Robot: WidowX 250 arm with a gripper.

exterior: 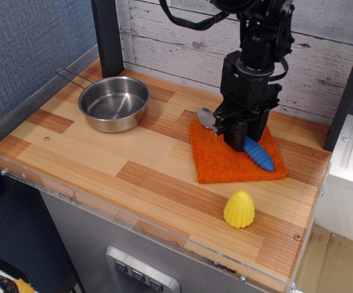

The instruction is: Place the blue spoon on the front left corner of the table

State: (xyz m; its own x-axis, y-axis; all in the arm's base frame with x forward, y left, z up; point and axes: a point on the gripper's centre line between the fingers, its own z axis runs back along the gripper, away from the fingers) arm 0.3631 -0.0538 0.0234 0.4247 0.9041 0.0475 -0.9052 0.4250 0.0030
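Observation:
The blue spoon lies on the orange cloth at the back right of the table. Its silver bowl sticks out past the cloth's back left corner, and its blue ribbed handle points to the front right. My gripper is down on the cloth, its black fingers closed around the upper part of the blue handle. The grip point itself is hidden behind the fingers.
An orange square cloth lies under the spoon. A steel pan with a wire handle stands at the back left. A yellow corn-shaped toy stands near the front right. A clear acrylic rim edges the table.

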